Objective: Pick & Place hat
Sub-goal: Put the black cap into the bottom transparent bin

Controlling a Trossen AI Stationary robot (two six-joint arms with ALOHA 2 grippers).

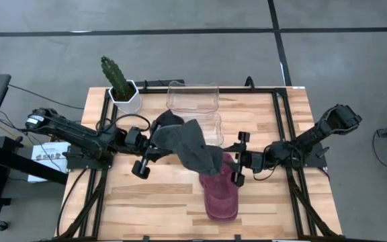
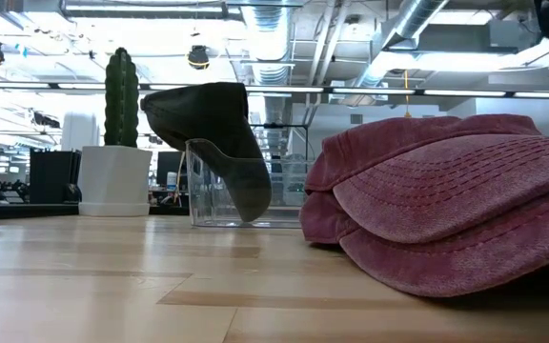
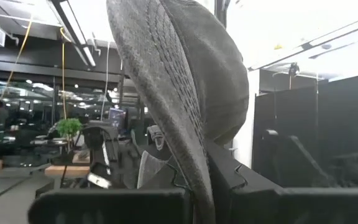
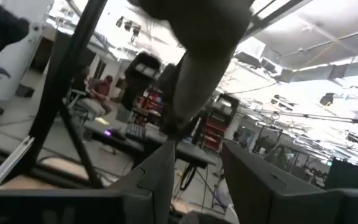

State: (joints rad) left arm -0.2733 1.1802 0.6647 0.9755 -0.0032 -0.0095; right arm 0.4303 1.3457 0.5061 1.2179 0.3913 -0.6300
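Far left of the desk (image 1: 146, 202): potted cactus (image 1: 116, 79), out of the way. Left gripper (image 1: 158, 146) sat mid-desk, jaws clamped on the grey hat (image 1: 190, 144), holding it up off the wood; the left wrist view showed the fabric pinched right between its fingers. The hat draped rightward, its lower edge hanging over the top of the two stacked red hats (image 1: 219, 191), which lay flat on the near side of the desk. Just behind the lifted hat stood the clear bin (image 1: 193, 97) at the far edge; I'd guess that's the drop spot, though nothing confirmed it. Right gripper (image 1: 239, 161) sat just right of the grey hat's hanging edge, jaws partly apart. In its wrist view the cloth hung in front of the fingers; I couldn't tell if they pinched it.

Progress: pick done for the grey hat, placement not yet. Red hats untouched, so roughly halfway through the first of three at best.
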